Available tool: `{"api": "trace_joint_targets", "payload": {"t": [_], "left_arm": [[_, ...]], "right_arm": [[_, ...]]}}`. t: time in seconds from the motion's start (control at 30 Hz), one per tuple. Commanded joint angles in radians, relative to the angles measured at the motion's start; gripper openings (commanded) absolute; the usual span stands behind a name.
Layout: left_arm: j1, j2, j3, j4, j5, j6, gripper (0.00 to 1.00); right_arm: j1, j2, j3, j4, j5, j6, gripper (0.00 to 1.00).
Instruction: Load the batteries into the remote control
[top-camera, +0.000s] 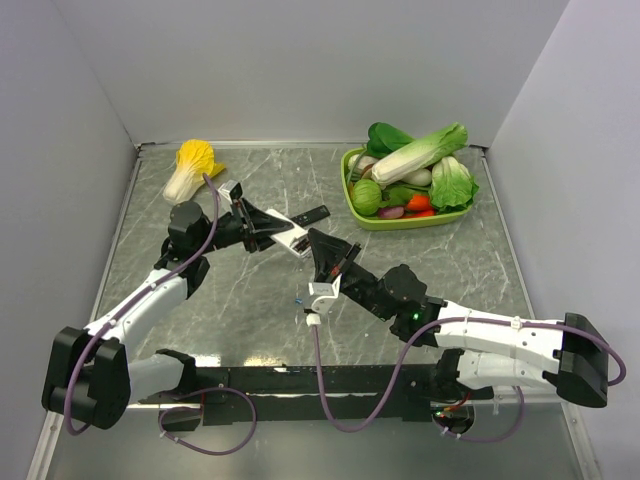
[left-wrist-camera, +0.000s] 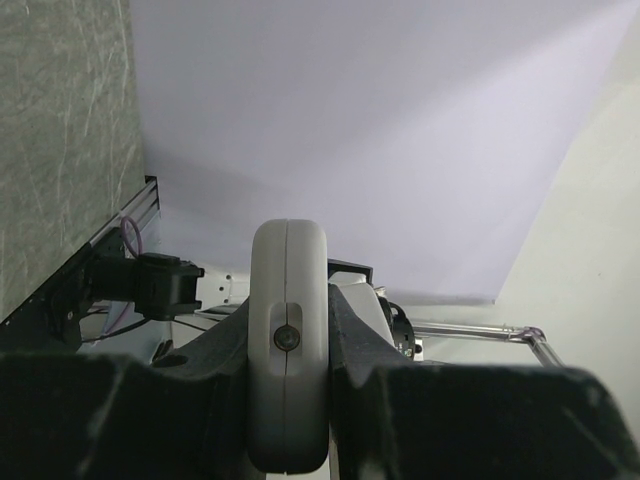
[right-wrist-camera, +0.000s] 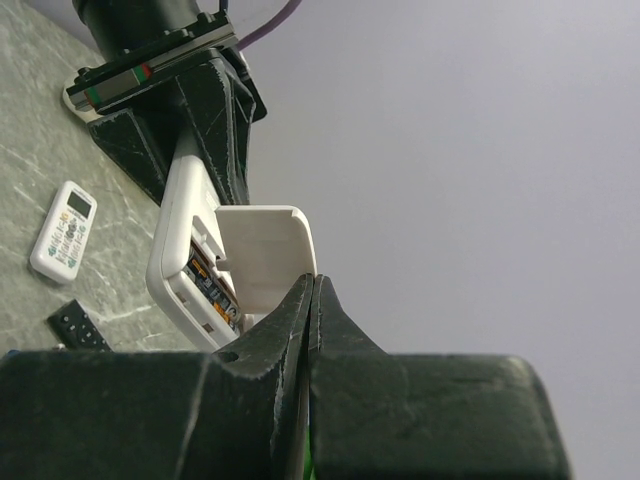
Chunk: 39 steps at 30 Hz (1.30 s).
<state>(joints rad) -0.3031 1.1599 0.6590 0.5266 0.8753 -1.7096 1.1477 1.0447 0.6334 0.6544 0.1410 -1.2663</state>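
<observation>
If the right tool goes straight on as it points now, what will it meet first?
The right tool would probably meet the open battery cover of the remote control first; it may already touch it.

a grey marbled table (top-camera: 250, 300) carries a yellow cabbage (top-camera: 190, 168) at the far left, a green tray (top-camera: 395, 223) of vegetables at the far right, a slim black remote (top-camera: 312, 215) between them, a small white remote (right-wrist-camera: 62, 230) near it

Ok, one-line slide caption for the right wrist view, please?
Left tool holds the remote control with its battery cover raised; the shut right tool meets the cover's edge.
</observation>
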Motion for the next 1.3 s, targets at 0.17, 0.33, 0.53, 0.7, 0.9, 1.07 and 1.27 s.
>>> {"api": "trace_joint_targets", "payload": {"t": [0.17,0.33,0.53,0.7,0.9,1.07,1.27], "left_arm": [[-0.013,-0.054,0.065,0.013,0.011,0.011,0.01],[-0.013,-0.058,0.051,0.029,0.004,-0.007,0.01],[-0.013,-0.054,0.031,0.078,-0.007,-0.045,0.01],[-0.013,-0.048,0.022,0.099,-0.009,-0.064,0.01],[-0.011,-0.042,0.027,0.088,-0.010,-0.053,0.01],[-0.011,-0.037,0.014,0.102,-0.015,-0.064,0.01],[-0.011,-0.040,0.019,0.084,-0.021,-0.059,0.01]], "right_arm": [[0.014,0.006,-0.005,-0.030,-0.047,-0.033,0.00],[0.023,-0.006,-0.009,-0.084,-0.054,-0.035,0.01],[0.030,-0.040,-0.011,-0.145,-0.057,-0.019,0.06],[0.038,-0.061,-0.020,-0.187,-0.040,-0.022,0.07],[0.038,-0.083,-0.017,-0.225,-0.038,-0.015,0.14],[0.038,-0.097,-0.011,-0.253,-0.040,-0.005,0.19],[0.038,-0.104,-0.008,-0.277,-0.032,0.004,0.22]]}}
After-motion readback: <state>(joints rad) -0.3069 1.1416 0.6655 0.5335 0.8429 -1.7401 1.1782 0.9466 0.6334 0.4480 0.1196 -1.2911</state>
